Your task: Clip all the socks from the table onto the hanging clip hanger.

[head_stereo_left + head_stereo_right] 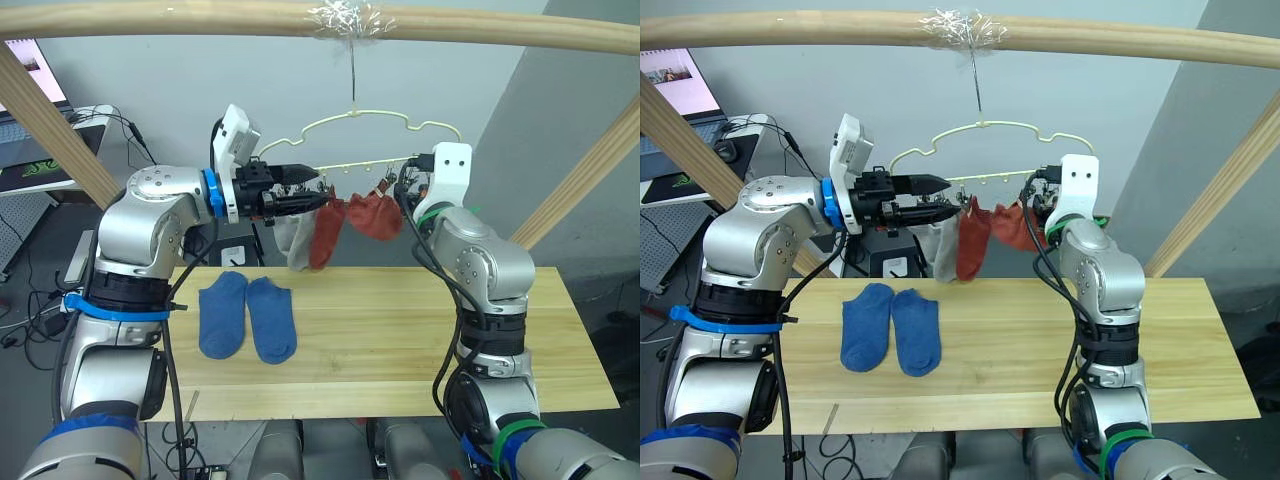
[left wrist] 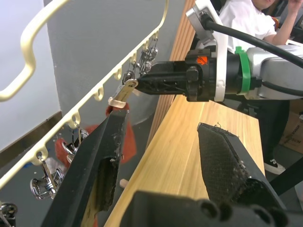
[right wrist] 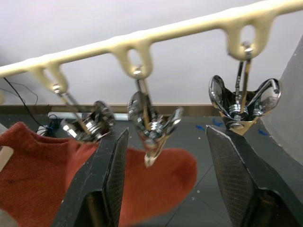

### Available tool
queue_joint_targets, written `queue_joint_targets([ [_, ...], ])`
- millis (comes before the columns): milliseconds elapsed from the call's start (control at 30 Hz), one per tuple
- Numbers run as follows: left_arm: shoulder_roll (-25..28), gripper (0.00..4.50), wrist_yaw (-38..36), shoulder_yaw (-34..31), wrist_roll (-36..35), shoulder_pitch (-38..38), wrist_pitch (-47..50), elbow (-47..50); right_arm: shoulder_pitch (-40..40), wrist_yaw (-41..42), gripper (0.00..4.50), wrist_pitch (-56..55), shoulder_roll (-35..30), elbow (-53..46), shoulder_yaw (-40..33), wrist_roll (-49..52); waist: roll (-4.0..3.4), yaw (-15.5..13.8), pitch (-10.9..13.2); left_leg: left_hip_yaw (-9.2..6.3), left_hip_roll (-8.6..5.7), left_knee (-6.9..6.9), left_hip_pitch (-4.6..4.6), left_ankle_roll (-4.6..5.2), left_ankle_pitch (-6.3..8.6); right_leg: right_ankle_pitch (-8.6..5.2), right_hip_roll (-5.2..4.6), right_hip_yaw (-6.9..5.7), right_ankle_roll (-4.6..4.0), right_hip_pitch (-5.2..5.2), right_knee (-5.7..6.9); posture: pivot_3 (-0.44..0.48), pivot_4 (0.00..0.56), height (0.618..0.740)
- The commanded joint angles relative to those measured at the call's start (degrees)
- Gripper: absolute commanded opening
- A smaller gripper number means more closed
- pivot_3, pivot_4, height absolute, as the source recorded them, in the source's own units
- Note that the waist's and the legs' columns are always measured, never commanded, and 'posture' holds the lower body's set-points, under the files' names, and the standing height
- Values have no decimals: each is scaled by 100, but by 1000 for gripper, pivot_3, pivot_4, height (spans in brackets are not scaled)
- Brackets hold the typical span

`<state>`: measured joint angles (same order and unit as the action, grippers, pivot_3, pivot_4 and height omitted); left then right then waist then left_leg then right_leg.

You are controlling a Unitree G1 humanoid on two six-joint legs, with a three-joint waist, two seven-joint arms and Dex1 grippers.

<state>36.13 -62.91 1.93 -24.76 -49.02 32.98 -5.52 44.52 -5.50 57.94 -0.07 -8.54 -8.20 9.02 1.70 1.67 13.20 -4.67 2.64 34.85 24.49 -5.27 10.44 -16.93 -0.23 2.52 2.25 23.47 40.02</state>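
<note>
Hanging from the pole: the clip hanger [image 1: 380, 122] is held up by a thin wire under the round wooden pole [image 1: 480, 28], above the far edge of the desk [image 1: 400, 340].
Clips: a row of small shiny clips [image 3: 151, 125] is seen under the pale bar of the hanger.
Red socks: two rust-red socks [image 1: 350, 225] are clipped side by side near the middle of the row. One is hung long and straight, and the other is bunched up just beside the right gripper.
Grey socks: pale grey cloth [image 1: 298, 245] is hung just to the left of the red ones. How many grey socks are there cannot be told.
Blue socks: two blue socks [image 1: 246, 316] are laid flat side by side on the left part of the desk, touching each other, toes pointed to the near edge.
Left gripper: the left gripper [image 1: 312, 190] is held up at the left end of the clip row, pointed sideways along the hanger. Its fingers [image 2: 222, 156] are spread apart and nothing is held between them.
Right gripper: the right gripper [image 3: 163, 156] is held up at the right end of the row, close under the clips. Its fingers are spread apart, with one clip seen between them and a red sock behind.
</note>
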Motion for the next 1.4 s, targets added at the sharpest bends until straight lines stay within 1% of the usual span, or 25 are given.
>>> queue_joint_targets([
  [33, 56, 2645, 58, -138, -67, -28, -1, 271, 148, 22, 2691, -183, -66, -62, -28, 4, 0, 0, 0, 0, 0, 0, 0, 0, 0, 0, 0, 0, 0, 0, 0, 93, 157, 740],
  [200, 45, 2645, 86, -128, -66, -26, 14, 283, 212, -3, 2691, -297, -83, 91, -73, 6, 0, 0, 0, 0, 0, 1, 0, 0, 0, 0, 0, 0, 0, 0, 1, 92, 159, 740],
  [533, 47, 2645, 142, -138, -66, -10, 19, 289, 602, 46, 2691, -717, -131, 721, -61, 13, 0, 0, 0, 0, 0, 1, 0, 0, 0, 0, 0, 0, 0, 0, 2, 92, 159, 740],
  [567, 52, 2645, 149, -143, -71, -2, 31, 308, 620, 46, 2691, -730, -129, 740, -58, 17, 0, -2, 0, 0, 0, 1, 0, 0, 0, 0, 0, 0, 0, 0, 1, 107, 163, 740],
  [1033, 50, 2645, 241, -143, -87, 42, 57, 370, 752, 10, 2691, -811, 46, 925, -29, 42, 0, -5, 0, 0, 0, 1, 0, 0, 0, 0, 0, 0, -1, 0, 3, 107, 169, 740],
  [1133, 49, 2645, 250, -146, -89, 45, 61, 376, 755, 8, 2073, -823, 43, 935, -18, 22, 0, -8, 0, 0, 0, 1, 0, 0, 0, 0, 0, 0, -1, 0, 3, 107, 169, 740],
  [1200, 48, 2645, 256, -148, -93, 49, 69, 384, 755, 9, 1411, -828, 37, 938, -13, 18, 0, -8, 0, 0, 0, 1, 0, 0, 0, 0, 0, 0, -1, 0, 3, 107, 169, 740],
  [1400, 31, 2645, 264, -139, -106, 52, 90, 408, 732, -38, 1411, -805, 48, 903, -37, 19, 0, -8, 0, 0, 0, 1, 0, 0, 0, 0, 0, 0, -1, 0, 3, 105, 171, 740],
])
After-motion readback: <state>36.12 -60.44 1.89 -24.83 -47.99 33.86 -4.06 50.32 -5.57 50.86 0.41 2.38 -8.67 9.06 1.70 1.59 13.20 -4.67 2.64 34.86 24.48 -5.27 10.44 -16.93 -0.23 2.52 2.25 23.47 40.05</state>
